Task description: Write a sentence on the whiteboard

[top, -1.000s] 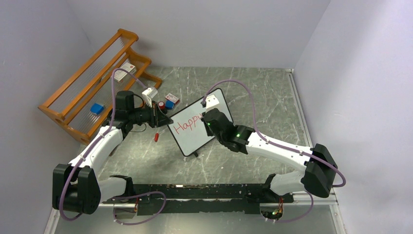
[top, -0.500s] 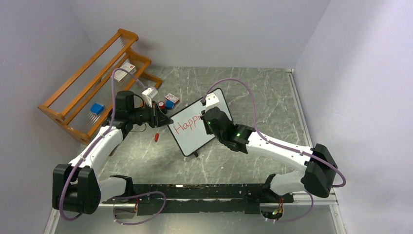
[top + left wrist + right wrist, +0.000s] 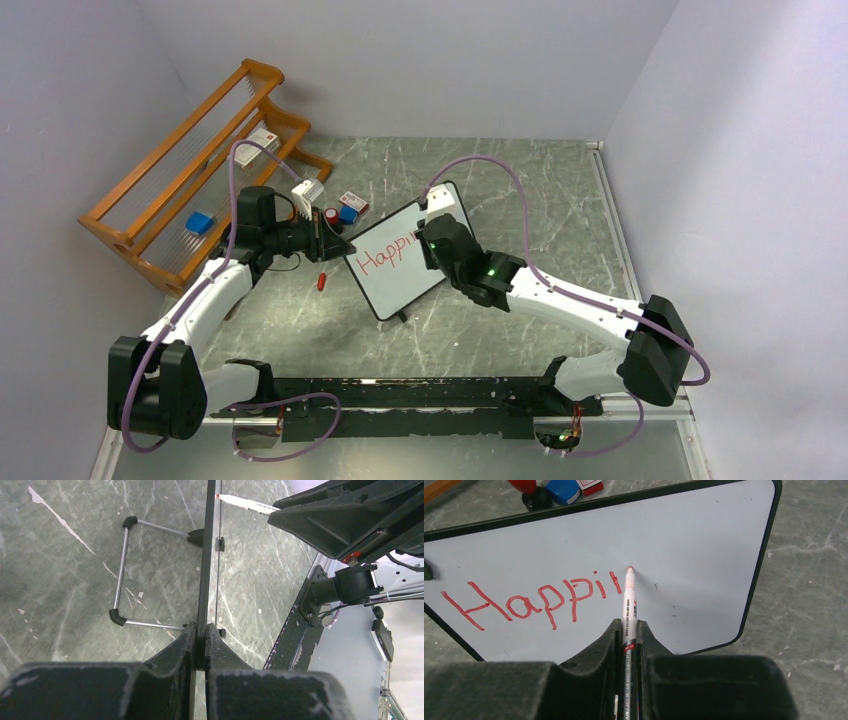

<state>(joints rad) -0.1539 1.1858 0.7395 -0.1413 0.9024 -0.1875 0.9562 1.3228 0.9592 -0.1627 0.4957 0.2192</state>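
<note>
The whiteboard (image 3: 400,282) stands tilted in the middle of the table, white with a thin black frame. My left gripper (image 3: 340,247) is shut on its left edge; in the left wrist view the whiteboard (image 3: 210,555) shows edge-on between the jaws of the left gripper (image 3: 205,632). My right gripper (image 3: 628,627) is shut on a white marker (image 3: 629,600) whose red tip touches the whiteboard (image 3: 704,540). The sentence (image 3: 539,597) reads "Happi" in red, plus one short stroke just left of the tip. From above, the right gripper (image 3: 432,240) covers the end of the sentence (image 3: 385,256).
An orange wooden rack (image 3: 190,180) stands at the back left. Small blue and red boxes (image 3: 348,208) and a red marker cap (image 3: 321,281) lie near the left gripper. The board's wire stand (image 3: 121,570) rests on the table behind it. A black rail (image 3: 420,390) runs along the near edge.
My right gripper has shifted slightly to the right along the board, leaving more red lettering uncovered behind the marker. The left arm and the board have stayed still.
</note>
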